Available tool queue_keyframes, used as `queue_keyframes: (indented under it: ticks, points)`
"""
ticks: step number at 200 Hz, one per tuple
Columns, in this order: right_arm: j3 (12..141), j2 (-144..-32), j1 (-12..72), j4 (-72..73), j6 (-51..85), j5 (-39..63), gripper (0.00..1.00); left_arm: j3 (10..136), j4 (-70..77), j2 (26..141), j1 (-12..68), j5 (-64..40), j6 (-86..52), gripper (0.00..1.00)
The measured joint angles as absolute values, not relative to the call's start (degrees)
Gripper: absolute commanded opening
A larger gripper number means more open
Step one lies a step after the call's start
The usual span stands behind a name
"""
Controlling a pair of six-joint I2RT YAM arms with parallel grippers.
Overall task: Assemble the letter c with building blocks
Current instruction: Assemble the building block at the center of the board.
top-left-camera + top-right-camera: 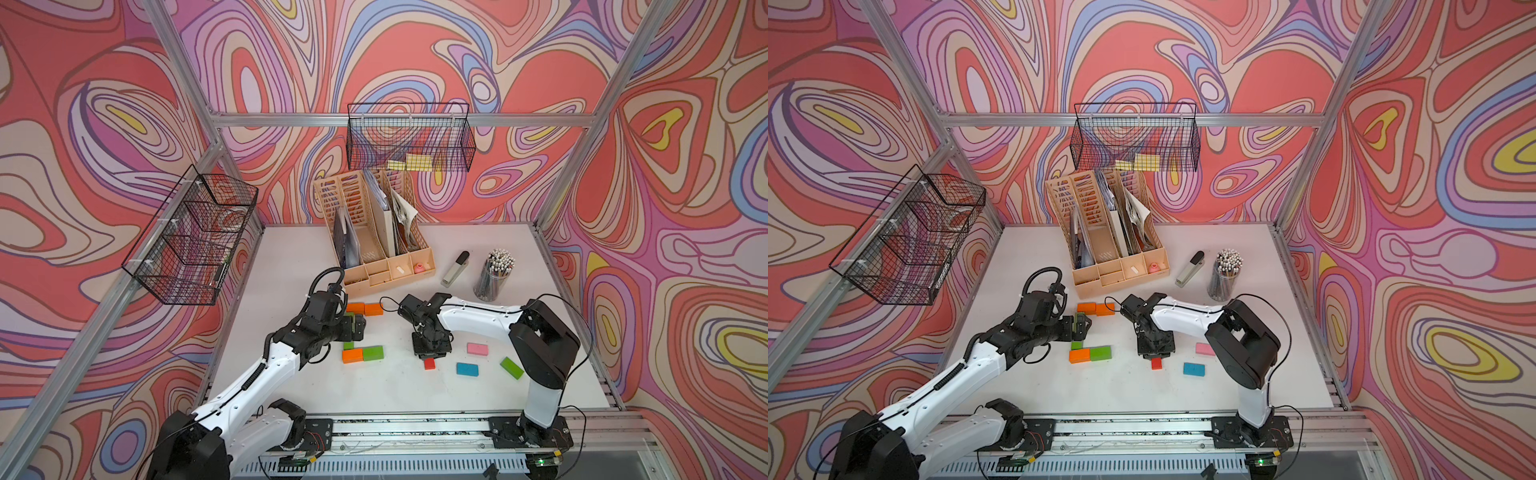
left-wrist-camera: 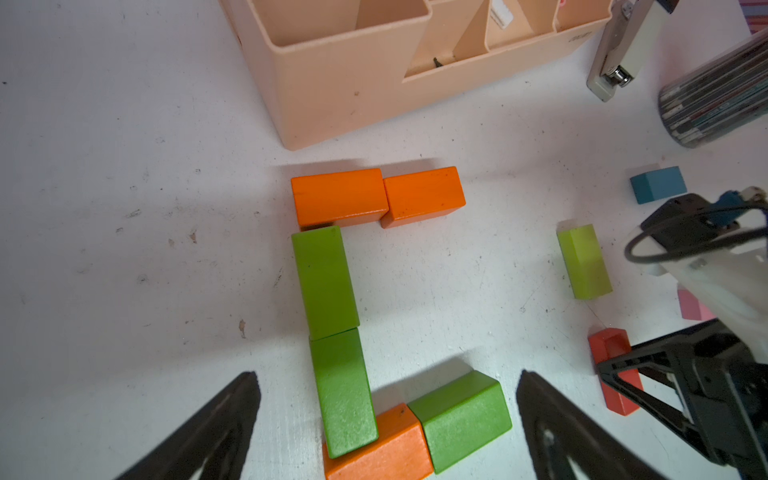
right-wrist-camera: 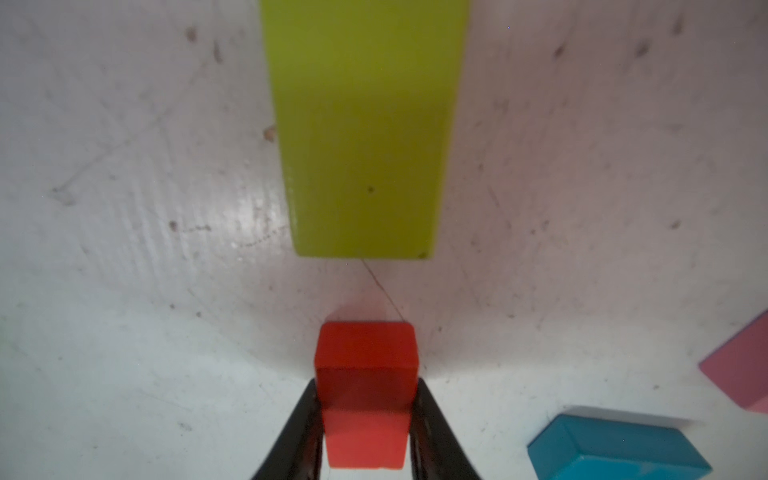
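Where top views hide the grip, the wrist view shows right tool [image 3: 366, 390] pinching a red block [image 3: 365, 353].

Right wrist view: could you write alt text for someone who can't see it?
The right pincer is shut on a red block over a white table. A lime-green block lies just ahead; a blue block and a pink block sit off to one side.

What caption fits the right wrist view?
Right gripper clamps a red block, with a lime-green block lying beyond it on the white table.
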State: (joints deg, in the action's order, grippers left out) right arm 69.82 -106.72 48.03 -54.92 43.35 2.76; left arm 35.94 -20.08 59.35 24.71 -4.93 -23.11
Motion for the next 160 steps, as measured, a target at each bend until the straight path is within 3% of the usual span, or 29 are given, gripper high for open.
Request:
queue_keyframes:
  ticks: [112,160]
  points:
    - [72.6,-108.7,45.7,-54.2,40.6,1.2,0.37,35.9,-20.1,59.4,24.7,-5.1,-23.1,0.99]
    - [73.0,-109.3,45.4,-53.8,40.1,1.1,0.48,35.8,-20.1,59.4,24.7,-5.1,-23.1,0.99]
